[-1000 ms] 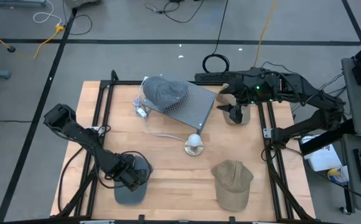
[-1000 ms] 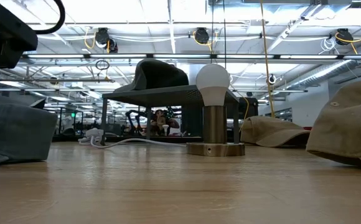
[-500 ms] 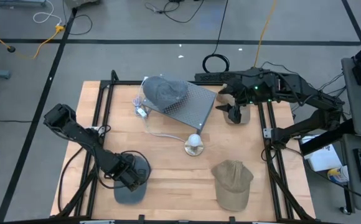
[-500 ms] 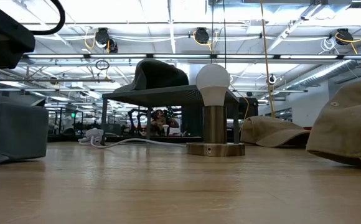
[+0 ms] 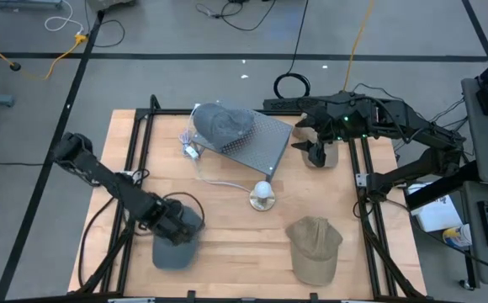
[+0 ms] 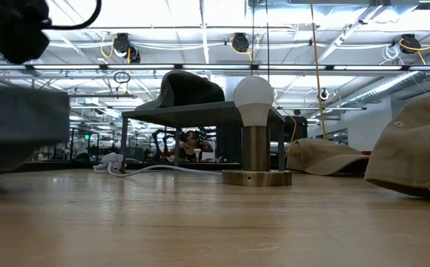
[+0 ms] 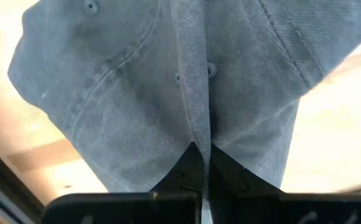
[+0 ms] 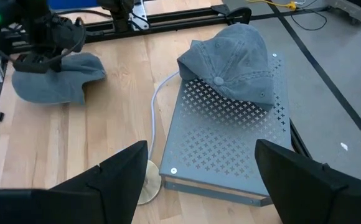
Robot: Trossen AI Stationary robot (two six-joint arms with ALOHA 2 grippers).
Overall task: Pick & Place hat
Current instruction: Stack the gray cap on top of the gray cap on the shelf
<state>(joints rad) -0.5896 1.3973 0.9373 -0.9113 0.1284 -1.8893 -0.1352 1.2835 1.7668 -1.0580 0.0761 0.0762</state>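
Observation:
A grey denim hat (image 5: 175,247) hangs just above the table's near left part, with my left gripper (image 5: 175,224) shut on its crown (image 7: 168,93). In the low view the hat (image 6: 18,130) floats at the left under the gripper (image 6: 11,30). The right wrist view shows the same hat (image 8: 59,78) from afar. My right gripper (image 5: 315,148) stands open over a tan hat (image 5: 321,158) at the far right, touching nothing; its fingers (image 8: 118,180) frame the right wrist view. My left gripper pinches a raised fold of the crown's cloth (image 7: 200,134) between its two fingers (image 7: 187,171), beside a seam. The fingers come from above, pointing down. The hat hangs below them, its crown gathered up at the pinch, its underside just clear of the table.
A second grey hat (image 5: 223,124) lies on a perforated metal stand (image 5: 257,145) at the far middle. A bulb lamp (image 5: 262,197) on a round base stands mid-table, its white cord (image 5: 219,180) running left. Another tan hat (image 5: 315,249) lies near right. Black frame rails (image 5: 139,160) line both sides.
My left gripper has shut on the grey hat's crown, then risen and drawn a little toward the table's far side. The hat, which lay on the table, has come up with it and hangs just clear of the wood.

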